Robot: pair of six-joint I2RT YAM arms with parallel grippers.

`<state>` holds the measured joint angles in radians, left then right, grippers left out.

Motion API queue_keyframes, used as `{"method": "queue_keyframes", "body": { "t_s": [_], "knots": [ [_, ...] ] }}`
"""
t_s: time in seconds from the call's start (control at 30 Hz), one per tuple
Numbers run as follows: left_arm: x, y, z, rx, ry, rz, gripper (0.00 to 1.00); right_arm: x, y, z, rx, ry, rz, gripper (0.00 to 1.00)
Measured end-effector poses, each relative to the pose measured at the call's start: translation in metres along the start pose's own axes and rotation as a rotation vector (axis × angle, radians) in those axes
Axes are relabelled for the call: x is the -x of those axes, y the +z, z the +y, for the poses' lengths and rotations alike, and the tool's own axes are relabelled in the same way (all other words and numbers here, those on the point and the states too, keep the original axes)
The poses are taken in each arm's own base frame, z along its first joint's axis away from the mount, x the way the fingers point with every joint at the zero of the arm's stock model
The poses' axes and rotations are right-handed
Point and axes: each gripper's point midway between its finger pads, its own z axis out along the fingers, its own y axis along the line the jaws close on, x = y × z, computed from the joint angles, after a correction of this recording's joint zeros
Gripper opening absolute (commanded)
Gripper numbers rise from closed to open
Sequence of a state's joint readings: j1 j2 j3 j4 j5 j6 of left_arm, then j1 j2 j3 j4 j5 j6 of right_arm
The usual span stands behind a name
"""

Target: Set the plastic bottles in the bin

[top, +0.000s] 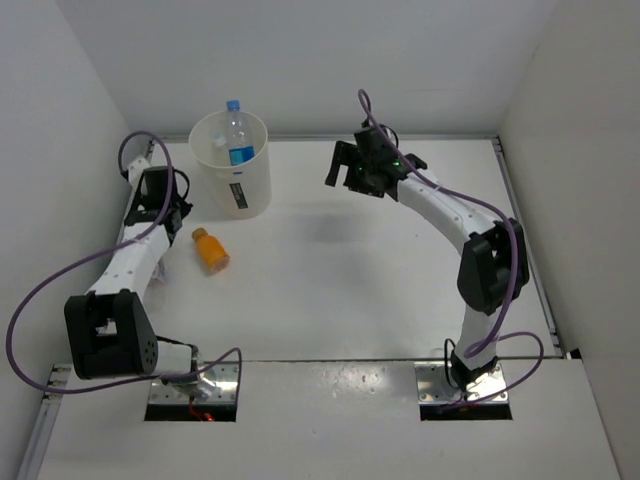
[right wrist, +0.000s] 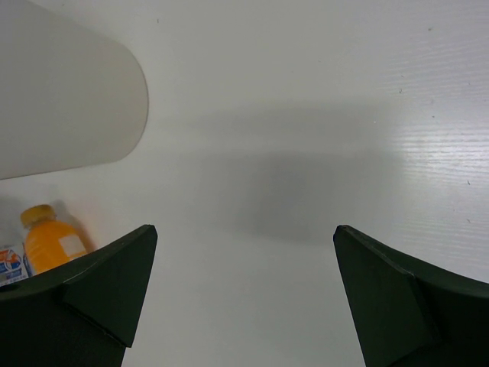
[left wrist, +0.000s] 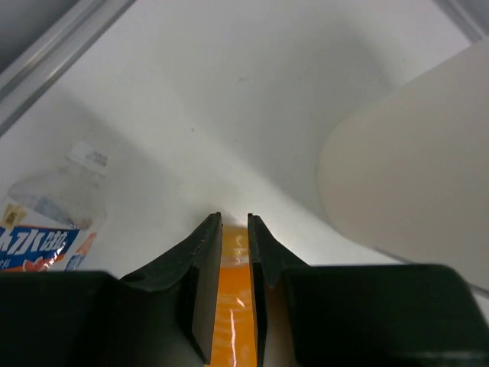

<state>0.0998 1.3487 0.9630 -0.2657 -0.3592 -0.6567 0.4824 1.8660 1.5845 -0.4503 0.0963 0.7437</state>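
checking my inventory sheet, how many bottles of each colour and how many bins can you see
clear bottle with blue cap: 1 (inside the bin)
clear bottle with printed label: 1
orange bottle: 1
bin: 1
total: 4

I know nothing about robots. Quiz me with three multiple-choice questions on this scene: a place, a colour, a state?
1. Where is the clear plastic bottle with the blue cap? A) upright in the cream-white round plastic bin B) lying beside it C) held by a gripper
2. What colour is the short plastic bottle lying near the bin on the white table? A) green B) orange C) red
3. How is the right gripper? A) shut on a bottle B) shut, empty C) open, empty
Answers: A, cap pokes above the bin's rim; B, orange from above; C, fingers wide apart, nothing between.
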Motion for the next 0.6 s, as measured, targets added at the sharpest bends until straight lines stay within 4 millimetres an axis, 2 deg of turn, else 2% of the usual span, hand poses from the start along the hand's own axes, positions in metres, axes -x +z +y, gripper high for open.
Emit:
{"method": "queue_keyframes", "body": {
  "t_s": [0.07, 0.13, 0.17, 0.23, 0.27, 0.37, 0.5, 0.6],
  "knots": [
    [0.01, -0.002, -0.004, -0.011, -0.011, -0.024, 0.26, 0.001, 0.0, -0.002, 0.0, 0.005, 0.003, 1.0],
    [0.011, -0.004, -0.005, -0.014, -0.013, -0.028, 0.35, -0.001, 0.001, -0.004, 0.003, 0.007, 0.012, 1.0],
    [0.011, -0.004, -0.004, -0.014, -0.012, -0.028, 0.51, -0.003, 0.002, -0.006, 0.002, 0.008, 0.018, 1.0],
    [0.005, -0.004, -0.002, -0.018, -0.006, -0.017, 0.75, -0.01, 0.004, -0.011, -0.007, 0.01, 0.035, 1.0],
    [-0.001, -0.005, -0.001, -0.022, -0.002, -0.004, 0.89, -0.014, 0.005, -0.014, -0.013, 0.01, 0.044, 1.0],
    [-0.029, -0.003, 0.003, -0.059, 0.005, 0.059, 0.97, -0.024, 0.007, -0.024, -0.032, 0.013, 0.07, 1.0],
    [-0.073, -0.003, 0.001, -0.142, 0.019, 0.173, 0.98, -0.033, 0.008, -0.031, -0.041, 0.019, 0.092, 1.0],
    [-0.093, -0.006, -0.005, -0.209, 0.015, 0.233, 0.98, -0.038, 0.009, -0.034, -0.039, 0.035, 0.109, 1.0]
  ]
}}
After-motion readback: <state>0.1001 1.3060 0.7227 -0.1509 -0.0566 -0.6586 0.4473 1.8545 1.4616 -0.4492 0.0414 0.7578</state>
